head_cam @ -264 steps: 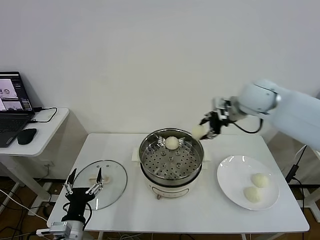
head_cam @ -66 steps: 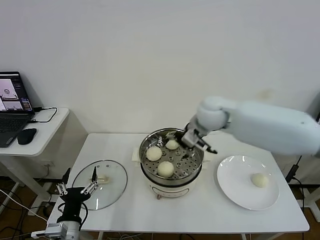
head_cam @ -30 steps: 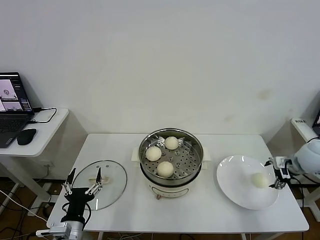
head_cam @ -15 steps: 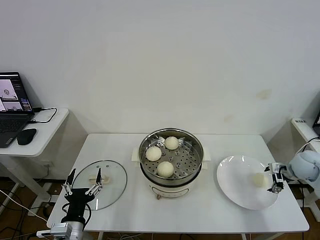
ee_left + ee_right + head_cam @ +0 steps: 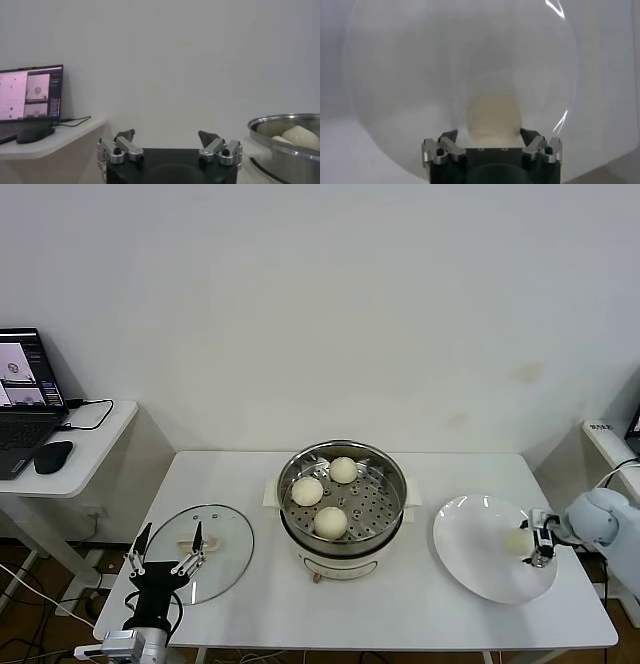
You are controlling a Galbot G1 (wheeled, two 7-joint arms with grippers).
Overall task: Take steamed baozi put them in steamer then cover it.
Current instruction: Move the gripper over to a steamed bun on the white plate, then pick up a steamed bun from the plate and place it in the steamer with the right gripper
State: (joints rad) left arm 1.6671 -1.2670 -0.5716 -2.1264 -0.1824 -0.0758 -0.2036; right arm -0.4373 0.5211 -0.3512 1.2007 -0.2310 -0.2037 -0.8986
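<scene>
The right wrist and head views show the right gripper (image 5: 490, 134), jaws apart on either side of the last bun (image 5: 494, 119) on the plate (image 5: 470, 569). Three buns (image 5: 330, 522) sit in the steamer (image 5: 343, 496). The left gripper (image 5: 166, 546) hangs wide open near the lid (image 5: 222, 559) on the white table (image 5: 390, 609); a laptop (image 5: 22, 384) is on a side desk.

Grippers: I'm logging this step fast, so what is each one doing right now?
Left gripper: open, empty, hovering by the cover.
Right gripper: fingers either side of the last baozi on the plate; not gripping it yet.
</scene>
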